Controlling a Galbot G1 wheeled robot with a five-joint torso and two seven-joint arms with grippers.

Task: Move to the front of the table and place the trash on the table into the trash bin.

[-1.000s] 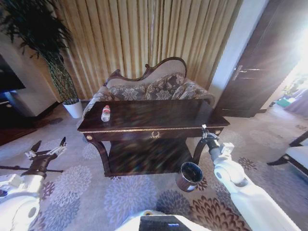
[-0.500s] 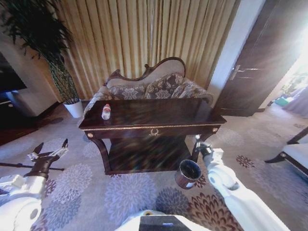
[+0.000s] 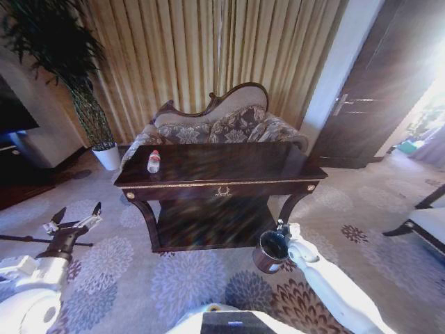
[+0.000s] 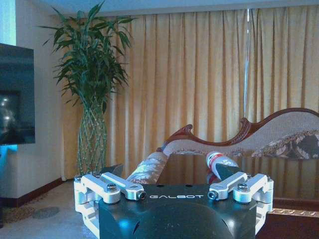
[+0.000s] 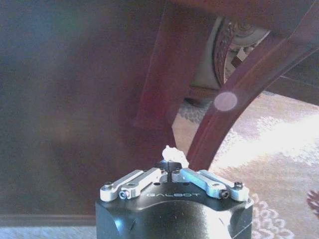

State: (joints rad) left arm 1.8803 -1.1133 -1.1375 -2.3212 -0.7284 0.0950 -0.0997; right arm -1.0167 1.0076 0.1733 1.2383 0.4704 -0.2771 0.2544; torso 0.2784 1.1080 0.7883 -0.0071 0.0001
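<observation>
The long dark-brown table (image 3: 229,161) stands in front of me, with the clear red-capped bottle (image 3: 154,161) on its side at its left end. The maroon trash bin (image 3: 263,262) sits on the carpet by the table's right leg. My right gripper (image 3: 281,225) hangs just above the bin's far rim. In the right wrist view that gripper (image 5: 170,168) is shut on a small white crumpled scrap (image 5: 175,156). My left gripper (image 3: 74,218) hovers open, low at the left and well clear of the table. In the left wrist view it (image 4: 169,174) faces the bottle (image 4: 220,161).
A carved-back patterned sofa (image 3: 215,126) stands behind the table against tan curtains. A tall plant in a white pot (image 3: 106,156) is at the far left and a dark door (image 3: 375,90) at the right. Patterned carpet (image 3: 181,282) lies open in front of the table.
My right arm has come down and back from the table's right front edge to just above the trash bin. The left arm has barely moved.
</observation>
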